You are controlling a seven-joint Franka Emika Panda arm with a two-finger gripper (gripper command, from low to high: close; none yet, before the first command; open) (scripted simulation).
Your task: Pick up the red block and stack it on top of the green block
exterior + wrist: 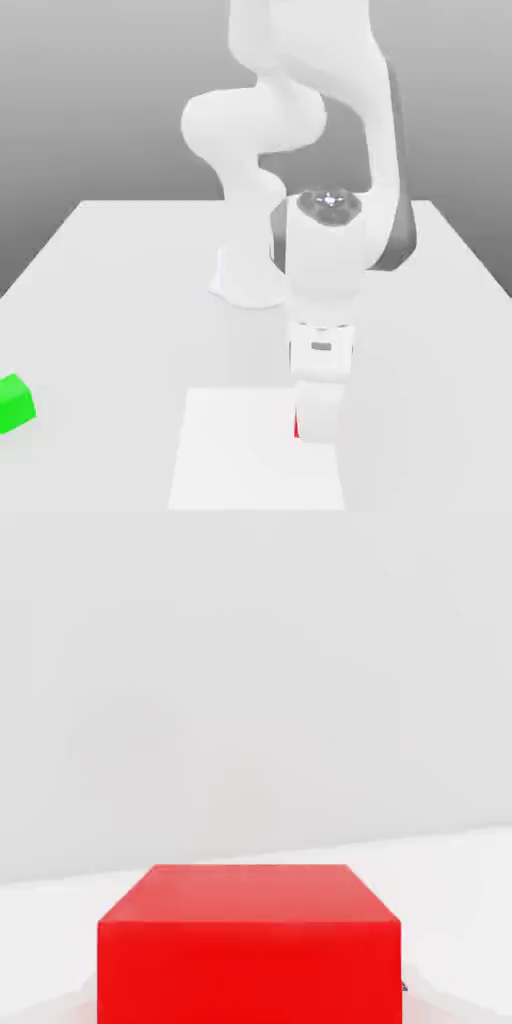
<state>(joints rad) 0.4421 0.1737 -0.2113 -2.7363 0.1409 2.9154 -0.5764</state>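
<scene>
The red block (297, 426) shows as a thin red sliver beside the lowered hand, near the table's front edge in the exterior view. In the hand view the red block (248, 942) sits very close, a plain matte cube centred right under the hand. My gripper (318, 428) is down at table level, shut on the red block, and its body hides most of the cube. The green block (15, 403) rests on the table far off at the exterior view's left edge, partly cut off by the frame.
The arm's white base (248, 285) stands on the table behind the hand. A paler square patch (230, 455) marks the white table (120, 290) under and left of the hand. Open surface stretches between the hand and the green block.
</scene>
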